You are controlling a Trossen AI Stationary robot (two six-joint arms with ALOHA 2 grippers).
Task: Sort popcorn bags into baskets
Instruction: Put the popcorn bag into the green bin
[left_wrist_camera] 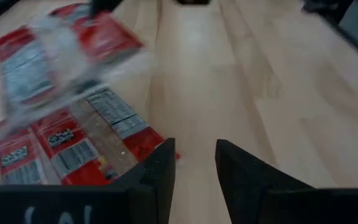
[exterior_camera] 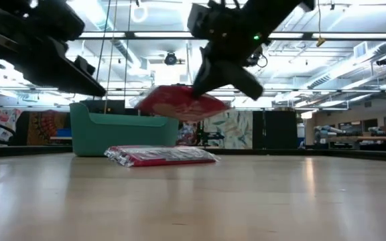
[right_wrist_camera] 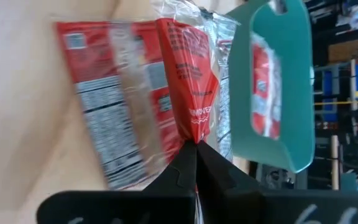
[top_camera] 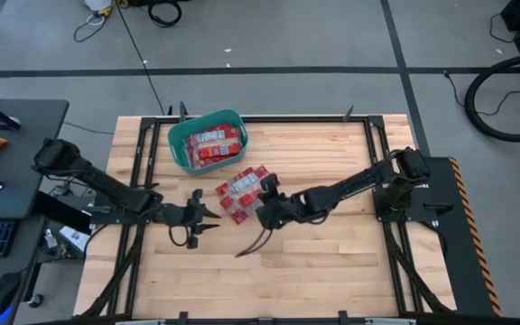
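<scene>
We lift one popcorn bag off the mid-desk pile with our right tool pinched on its edge (light, crinkly, likely slippery); our left tool waits parted beside the pile.

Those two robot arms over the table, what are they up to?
They are sorting popcorn bags into a teal basket, which already holds some. The right hand is shut on one popcorn bag, held in the air above the pile of bags lying on the wooden table. The left hand sits open beside that pile, holding nothing.
</scene>
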